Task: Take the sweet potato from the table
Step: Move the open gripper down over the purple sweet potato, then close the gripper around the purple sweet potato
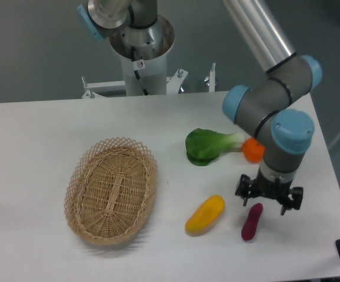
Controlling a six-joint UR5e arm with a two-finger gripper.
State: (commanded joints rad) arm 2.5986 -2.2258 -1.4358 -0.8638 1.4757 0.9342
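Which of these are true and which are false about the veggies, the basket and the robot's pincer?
1. The sweet potato lies on the table. True.
2. The wicker basket holds the orange. False: the basket is empty; the orange sits by the bok choy.
3. The pincer hangs just above the sweet potato's upper end. True.
4. The yellow vegetable lies right of the sweet potato. False: it lies to its left.
5. The pincer is holding the sweet potato. False: its fingers are spread and nothing is gripped.
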